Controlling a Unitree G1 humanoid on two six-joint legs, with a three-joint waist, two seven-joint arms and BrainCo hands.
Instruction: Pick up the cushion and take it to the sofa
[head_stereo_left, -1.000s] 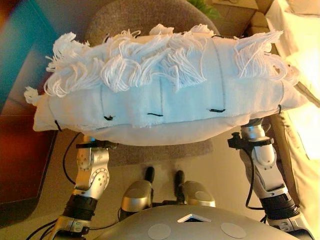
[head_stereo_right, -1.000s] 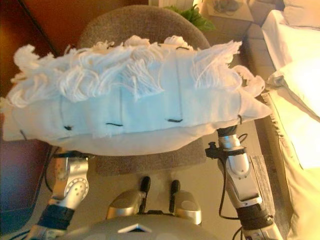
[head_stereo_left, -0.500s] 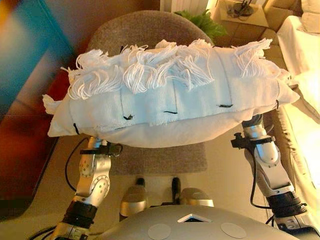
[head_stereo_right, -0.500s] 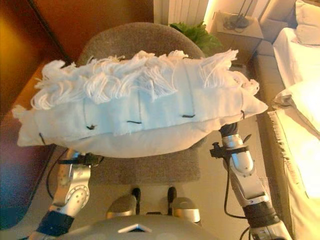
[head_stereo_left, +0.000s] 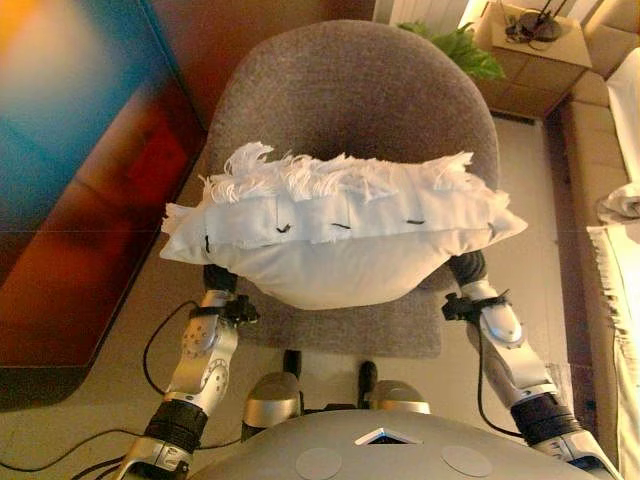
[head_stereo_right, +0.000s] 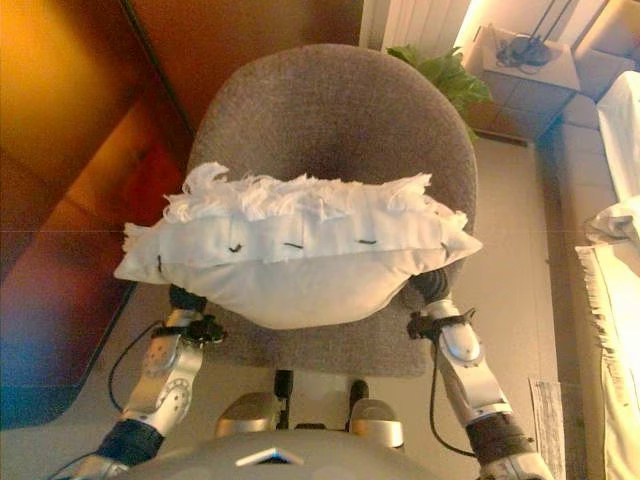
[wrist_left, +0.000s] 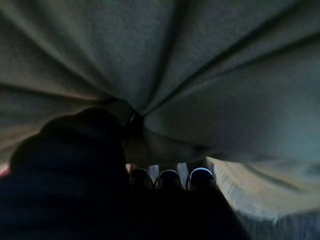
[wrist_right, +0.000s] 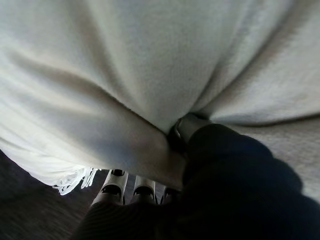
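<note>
The white cushion (head_stereo_left: 340, 240), with a fringe along its top, is held in both hands over the front of a grey round armchair (head_stereo_left: 350, 100). I cannot tell whether it touches the seat. My left hand (wrist_left: 75, 165) is under its left end and my right hand (wrist_right: 235, 170) under its right end. In each wrist view the thumb presses a fold into the cloth against the fingers (wrist_right: 135, 185) below. From the head only the dark wrist covers show, left (head_stereo_left: 218, 278) and right (head_stereo_left: 466, 268).
A dark red-brown cabinet (head_stereo_left: 90, 220) stands along the left. A green plant (head_stereo_left: 455, 45) and a small side table (head_stereo_left: 535, 45) are behind the chair on the right. White bedding (head_stereo_left: 625, 210) lies at the right edge.
The cushion has moved down and away from my head toward the chair seat, still held in both hands. The view has shifted and shows more of the chair.
</note>
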